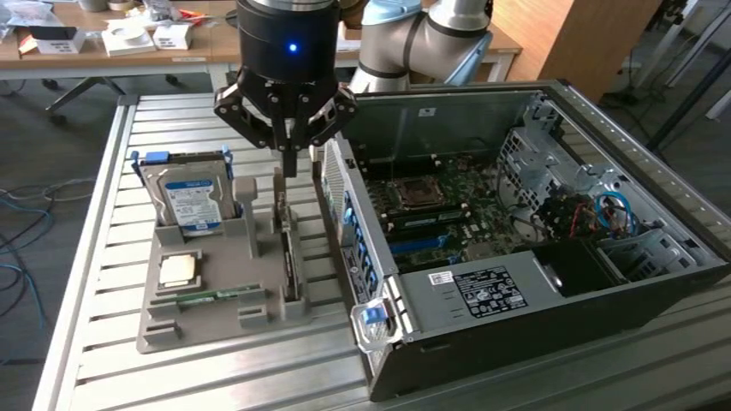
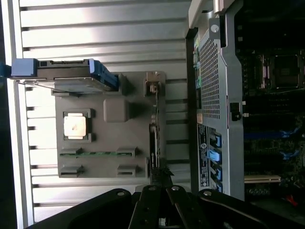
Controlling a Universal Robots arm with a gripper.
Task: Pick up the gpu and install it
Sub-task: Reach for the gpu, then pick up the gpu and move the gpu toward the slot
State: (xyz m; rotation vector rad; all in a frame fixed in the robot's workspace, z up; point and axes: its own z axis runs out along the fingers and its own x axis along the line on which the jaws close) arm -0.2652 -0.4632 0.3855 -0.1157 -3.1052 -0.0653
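Observation:
The gpu (image 1: 289, 257) stands on its edge in a slot along the grey holder tray (image 1: 217, 321), on the side nearest the computer case; I see it as a thin dark strip. In the wrist view the gpu (image 2: 154, 129) is also edge-on. My gripper (image 1: 293, 167) hangs above the card with its fingers shut together. I cannot tell whether the tips touch the card. The wrist view has the gripper (image 2: 159, 181) meeting at the end of the card's edge.
The tray also holds an upright hard drive (image 1: 192, 201), a processor chip (image 1: 181, 271) and a memory stick (image 1: 217, 295). An open computer case (image 1: 514, 291) lies at the exterior view's right, its motherboard (image 1: 446, 214) exposed. All of it rests on a slatted metal table (image 1: 171, 377).

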